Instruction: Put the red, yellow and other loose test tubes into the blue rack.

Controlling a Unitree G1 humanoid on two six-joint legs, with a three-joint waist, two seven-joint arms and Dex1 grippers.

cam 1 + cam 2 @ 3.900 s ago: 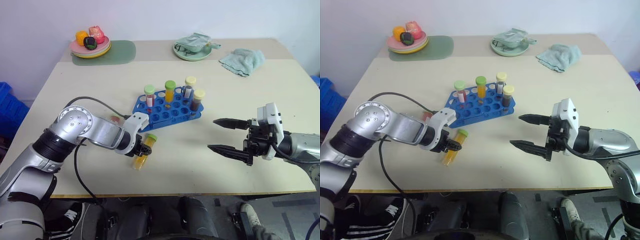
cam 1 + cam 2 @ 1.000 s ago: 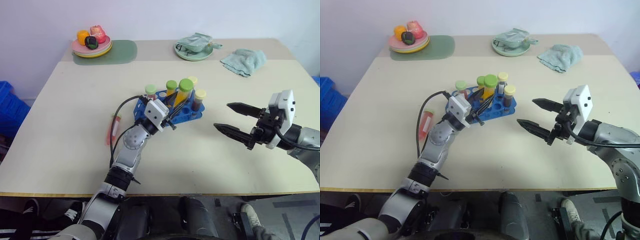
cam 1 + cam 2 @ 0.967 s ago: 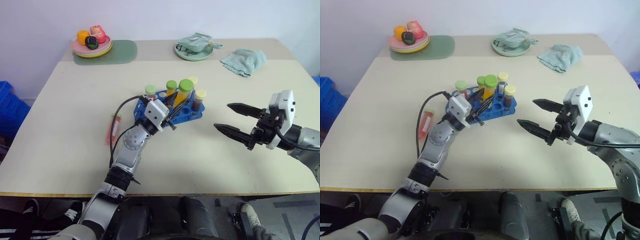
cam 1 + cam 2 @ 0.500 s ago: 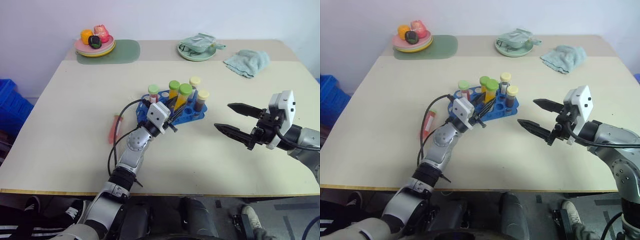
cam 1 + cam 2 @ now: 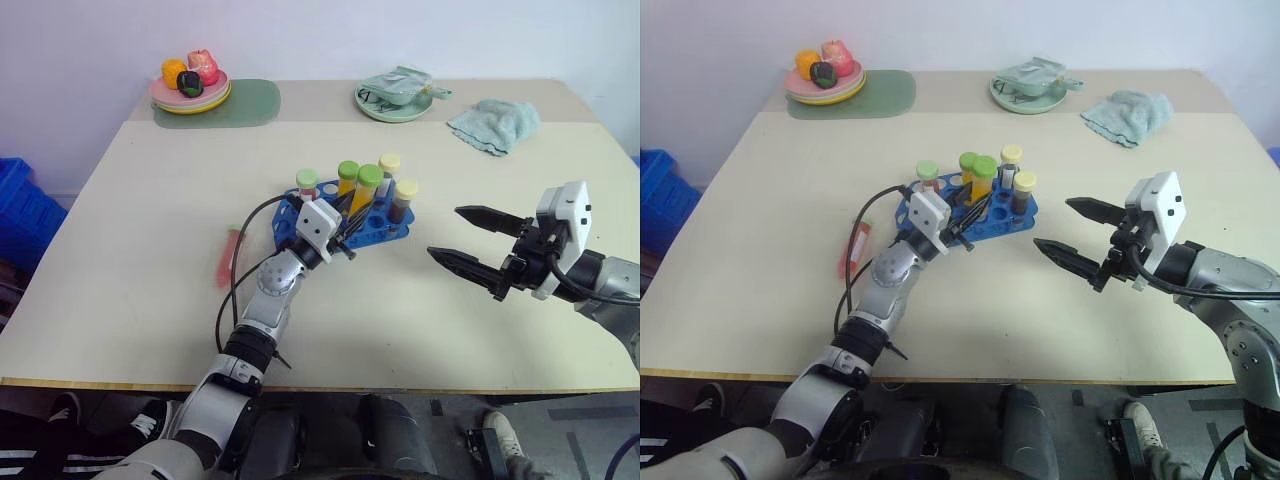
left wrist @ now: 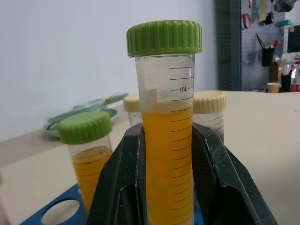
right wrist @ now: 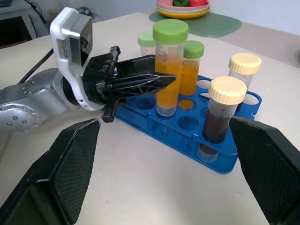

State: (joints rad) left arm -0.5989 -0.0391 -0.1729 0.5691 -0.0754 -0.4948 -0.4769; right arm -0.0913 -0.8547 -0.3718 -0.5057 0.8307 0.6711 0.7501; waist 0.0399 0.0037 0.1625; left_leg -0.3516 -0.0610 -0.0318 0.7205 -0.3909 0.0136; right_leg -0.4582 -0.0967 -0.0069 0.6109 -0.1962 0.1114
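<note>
A beige table (image 5: 150,250) stands against a pale wall (image 5: 300,40).

Left end effector (image 5: 350,226) grips yellow tube (image 5: 364,196) over blue rack (image 5: 385,226).

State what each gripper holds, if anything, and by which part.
The left gripper holds a green-capped tube of orange liquid by the middle of its body, below the cap. The right gripper is open and holds nothing.

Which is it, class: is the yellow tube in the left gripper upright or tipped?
Upright. The yellow tube stands vertical over the blue rack, green cap on top, clamped by the left gripper.
</note>
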